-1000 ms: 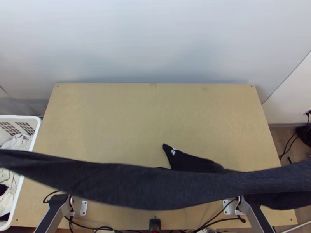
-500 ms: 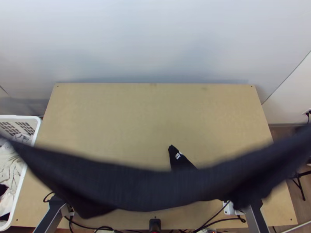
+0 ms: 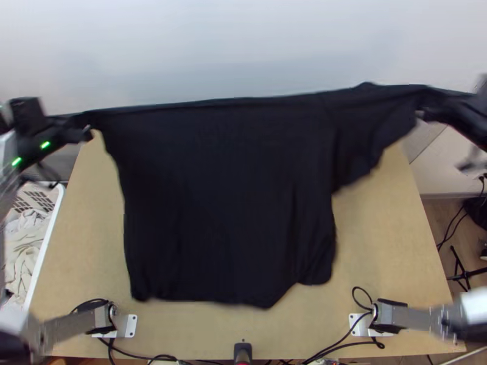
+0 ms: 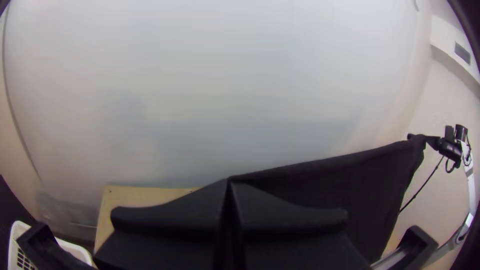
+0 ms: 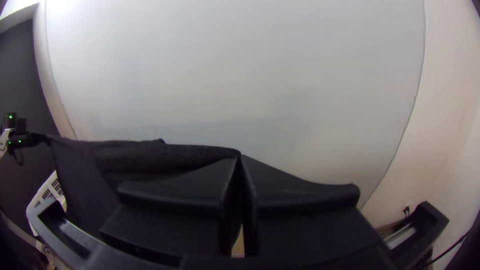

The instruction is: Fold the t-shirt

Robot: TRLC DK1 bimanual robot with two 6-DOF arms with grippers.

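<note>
At left, a white basket (image 3: 44,243) holding pale cloth (image 3: 27,243) is seen beside the left edge of a light wooden table (image 3: 395,243). Above that side, one upper part of the dark t-shirt (image 3: 228,201) is pinched between the closed fingers of the left gripper (image 4: 229,181).

Across the middle, the shirt is hung in the air, its upper edge drawn nearly straight and its body opened broadly. The uneven lower edge is seen over the table's near half, dipping to a point toward the near edge; whether the wood is touched cannot be told. Farther right, a loose flap is hung below the upper edge.

At right, the other end is gripped by the right gripper (image 5: 240,156), its fingers likewise closed on the cloth.

The shirt is apparently being spread for laying down, with the folding itself yet to be done. Both ends are best kept level and under even, gentle tension, as a hard pull could cause a slip. The lower edge should be set down first, just inside the near edge, and the upper part then eased toward the far edge. Unless the right-hand flap is drawn out flat, a crease could be trapped beneath the body.
</note>
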